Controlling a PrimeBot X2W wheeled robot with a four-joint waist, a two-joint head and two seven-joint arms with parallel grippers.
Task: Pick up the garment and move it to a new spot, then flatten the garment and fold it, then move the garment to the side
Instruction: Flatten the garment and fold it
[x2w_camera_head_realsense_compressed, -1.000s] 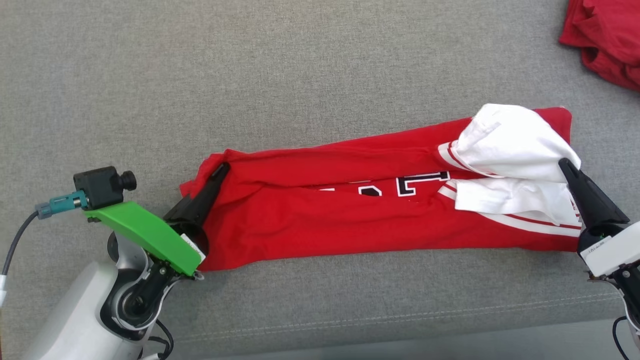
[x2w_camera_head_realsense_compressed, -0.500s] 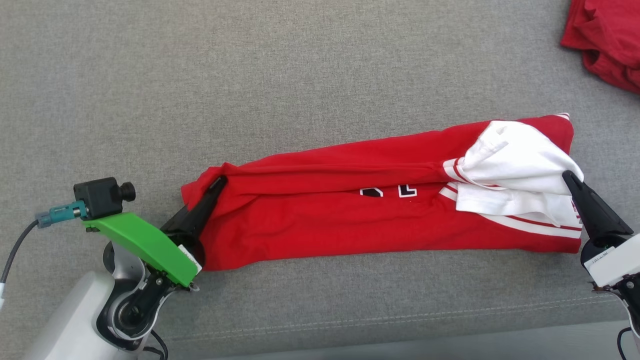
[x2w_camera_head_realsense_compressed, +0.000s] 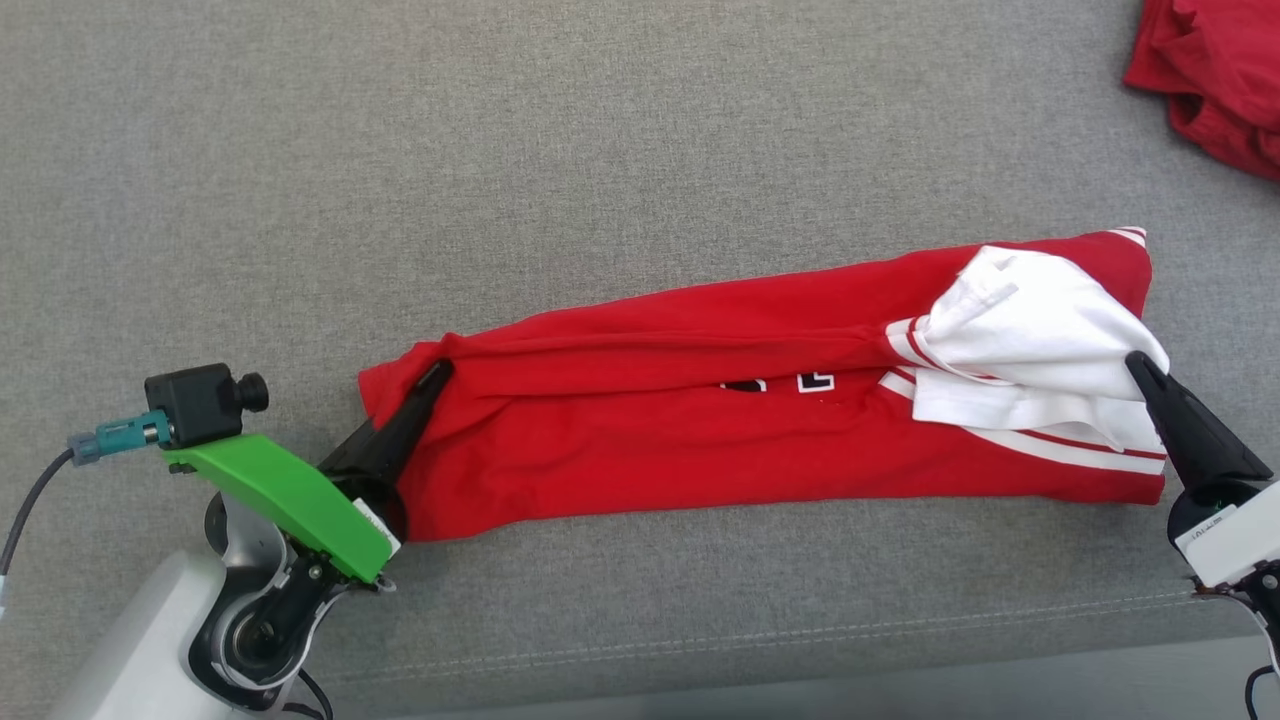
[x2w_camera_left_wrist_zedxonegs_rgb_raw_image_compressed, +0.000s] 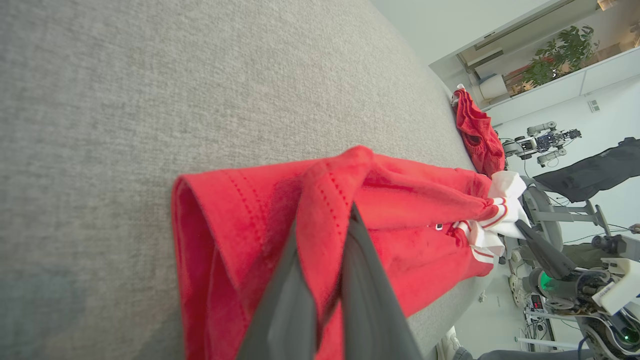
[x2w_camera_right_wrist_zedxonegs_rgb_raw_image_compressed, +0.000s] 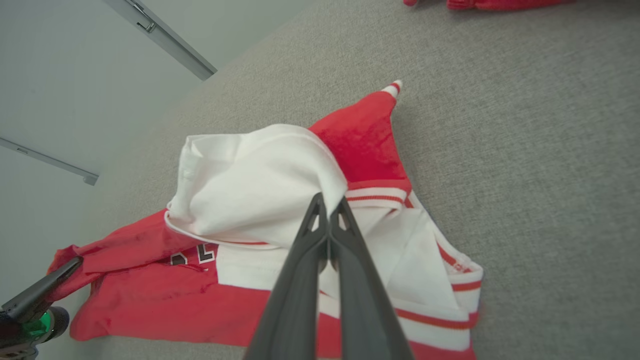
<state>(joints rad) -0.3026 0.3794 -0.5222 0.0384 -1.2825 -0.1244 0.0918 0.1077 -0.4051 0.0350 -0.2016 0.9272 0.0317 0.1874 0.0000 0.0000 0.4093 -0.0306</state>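
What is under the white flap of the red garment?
Under the white flap, striped trim and red fabric of the garment show at its edges. Whatever is beneath its middle is covered.

The garment (x2w_camera_head_realsense_compressed: 650, 450) is soft, matt knit cloth, red with white cloth panels and dotted stitching along the hem. The surface (x2w_camera_head_realsense_compressed: 500, 150) is coarse grey woven fabric, matt and faintly fuzzy. The left end effector (x2w_camera_head_realsense_compressed: 437, 370) and right end effector (x2w_camera_head_realsense_compressed: 1136, 360) are smooth, dull black plastic; the green bracket (x2w_camera_head_realsense_compressed: 290, 490) looks like satin-finish plastic.

White-outlined black lettering (x2w_camera_head_realsense_compressed: 815, 382) on the red garment (x2w_camera_head_realsense_compressed: 650, 460), mostly hidden in a fold, no word readable
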